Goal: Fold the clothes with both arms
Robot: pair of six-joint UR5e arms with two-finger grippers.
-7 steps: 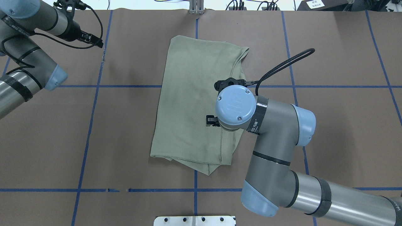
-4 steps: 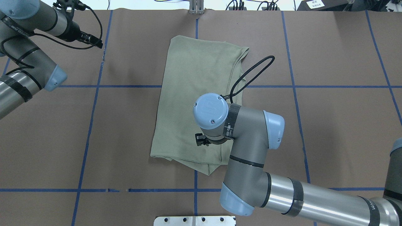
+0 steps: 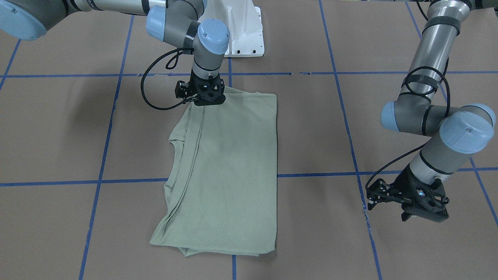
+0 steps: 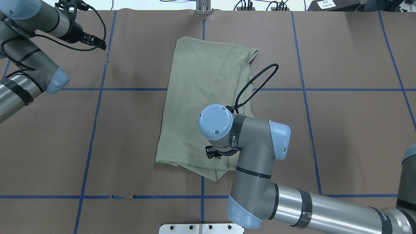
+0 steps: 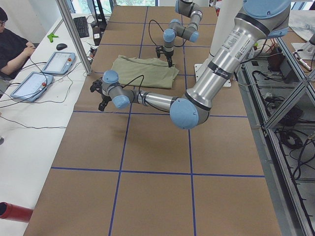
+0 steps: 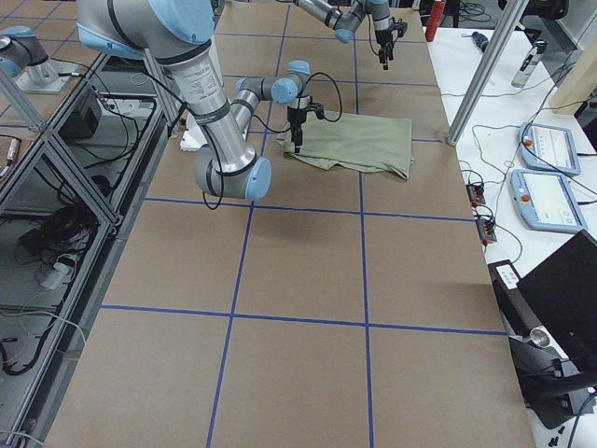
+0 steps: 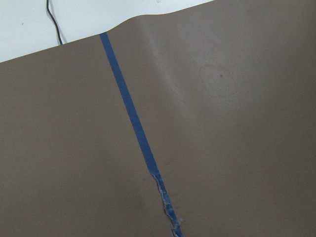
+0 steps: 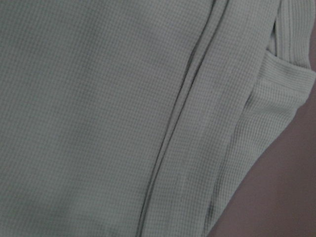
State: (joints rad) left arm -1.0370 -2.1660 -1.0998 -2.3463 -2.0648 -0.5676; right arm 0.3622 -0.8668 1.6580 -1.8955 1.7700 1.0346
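Note:
The clothes are one sage-green shirt (image 4: 201, 97), folded lengthwise and lying flat on the brown table; it also shows in the front view (image 3: 233, 167) and fills the right wrist view (image 8: 98, 98). My right gripper (image 3: 206, 102) points straight down at the shirt's end nearest the robot base, at or just above the cloth. Its fingers are hidden under the wrist (image 4: 216, 122) in the overhead view, so I cannot tell their state. My left gripper (image 4: 98, 43) hovers over bare table by a blue tape line (image 7: 133, 123), far from the shirt. Its jaws are not clear either.
The white pedestal base (image 3: 241, 31) stands just behind the shirt's near end. Blue tape lines grid the table. A vertical metal post (image 5: 74, 34) stands at the far table edge. A person (image 5: 12, 46) sits beyond it, with tablets (image 5: 58, 61) on a side desk.
My right arm has swung inward and moved along the shirt toward its end nearest the robot. The left arm and the shirt have stayed put.

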